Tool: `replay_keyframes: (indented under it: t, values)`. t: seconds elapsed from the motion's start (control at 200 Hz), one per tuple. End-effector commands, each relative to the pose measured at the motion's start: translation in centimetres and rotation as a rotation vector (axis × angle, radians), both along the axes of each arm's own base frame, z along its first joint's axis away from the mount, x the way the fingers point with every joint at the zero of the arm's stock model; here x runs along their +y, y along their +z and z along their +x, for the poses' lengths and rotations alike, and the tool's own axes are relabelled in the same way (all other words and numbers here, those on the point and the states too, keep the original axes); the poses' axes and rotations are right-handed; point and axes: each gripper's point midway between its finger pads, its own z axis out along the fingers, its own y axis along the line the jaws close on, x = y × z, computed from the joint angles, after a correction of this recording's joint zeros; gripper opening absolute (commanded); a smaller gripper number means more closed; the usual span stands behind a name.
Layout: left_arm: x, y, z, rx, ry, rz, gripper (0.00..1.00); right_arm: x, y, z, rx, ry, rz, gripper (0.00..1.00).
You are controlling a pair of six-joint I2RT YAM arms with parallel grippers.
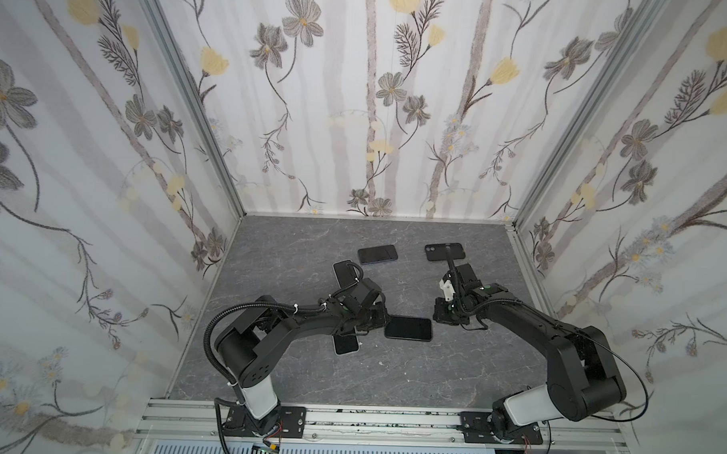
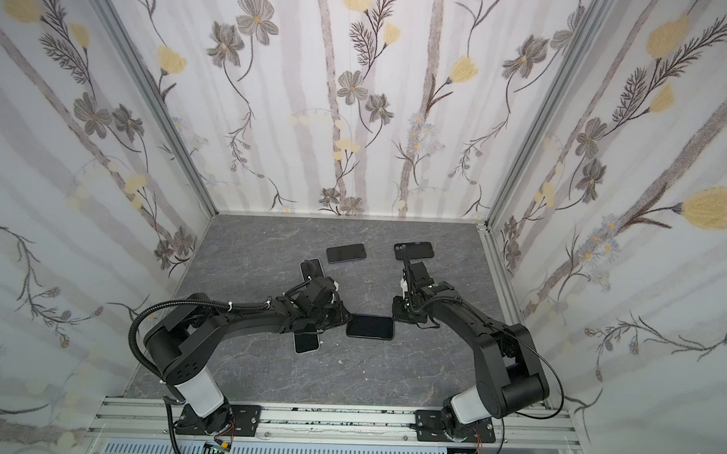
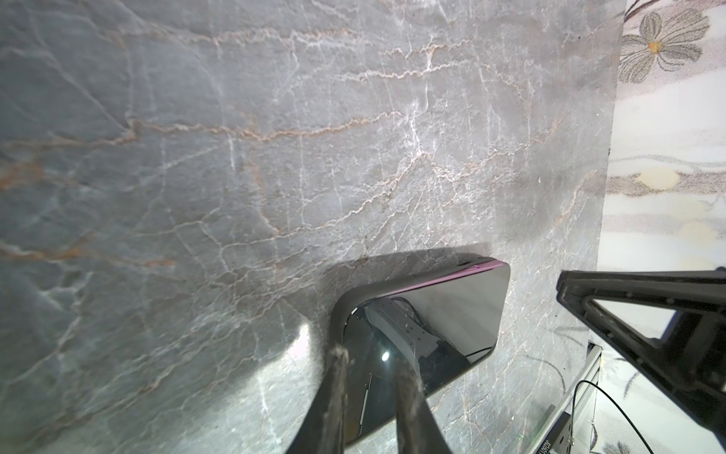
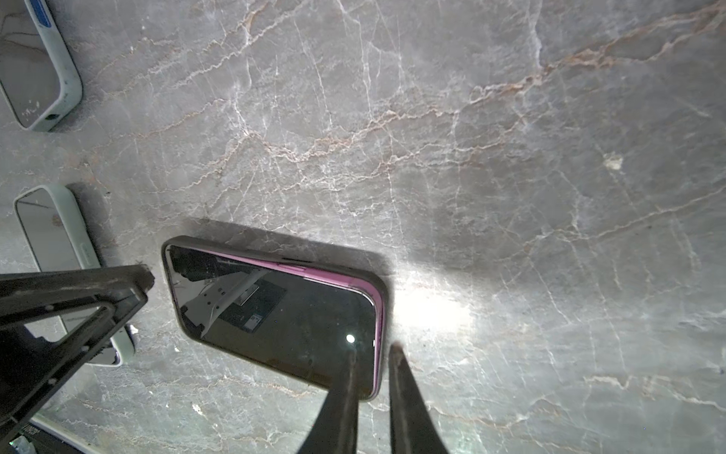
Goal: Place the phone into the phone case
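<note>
Jaws, left gripper (image 3: 372,363): nearly closed, with a narrow gap. One finger (image 3: 334,397) is at the case's corner rim and its partner is over the screen. Whether they pinch or merely rest there cannot be told.

Jaws, right gripper (image 4: 373,349): the same narrow gap, astride the opposite short end. One finger is over the glass and its partner is just outside the rim. Grip cannot be told.

Surface (image 1: 290,358): grey, marble-veined, walled by floral panels (image 1: 399,113).

Phone case (image 3: 338,317): dark grey with rounded corners. It lies flat near the middle of the surface, between the two grippers. Its long axis runs left to right in both top views.

Phone (image 1: 408,328): sits in the case on the same axis, black screen up. Its pink frame shows above the rim along one long side and round the end by the right gripper.

Dark handset (image 1: 377,254) and dark camera-cornered item (image 1: 444,251): both toward the far edge, well apart from the cased phone.

Pale-rimmed handset (image 1: 346,344): just beside the left gripper, partly under that arm.

Second pale-rimmed handset (image 1: 344,270): farther back.
</note>
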Motion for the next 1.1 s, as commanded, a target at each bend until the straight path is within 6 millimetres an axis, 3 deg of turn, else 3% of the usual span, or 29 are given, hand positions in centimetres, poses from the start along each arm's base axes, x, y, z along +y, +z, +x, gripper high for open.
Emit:
replay_keyframes:
  t: [0.0, 0.205, 0.395, 0.779, 0.814, 1.094]
  values:
    - [0.1, -0.2, 0.4, -0.008, 0.002, 0.015, 0.22, 0.3, -0.5, -0.2, 0.019, 0.026, 0.019, 0.17]
    - [0.2, -0.5, 0.7, -0.006, 0.000, 0.030, 0.22, 0.6, -1.3, -0.2, 0.044, 0.043, 0.026, 0.12]
    - [0.2, -0.6, 1.0, -0.010, -0.001, 0.036, 0.22, 0.5, -1.7, -0.2, 0.058, 0.047, 0.022, 0.14]
    - [0.0, -0.8, 1.5, -0.012, -0.011, 0.046, 0.21, 0.6, -1.5, 0.2, 0.053, 0.058, 0.028, 0.10]
    - [0.0, -0.8, 1.5, -0.012, -0.013, 0.047, 0.21, 0.5, -2.4, 0.0, 0.082, 0.059, 0.017, 0.10]
    - [0.0, -1.2, 1.5, -0.007, -0.016, 0.054, 0.20, 0.4, -3.3, -0.1, 0.100, 0.068, 0.002, 0.10]
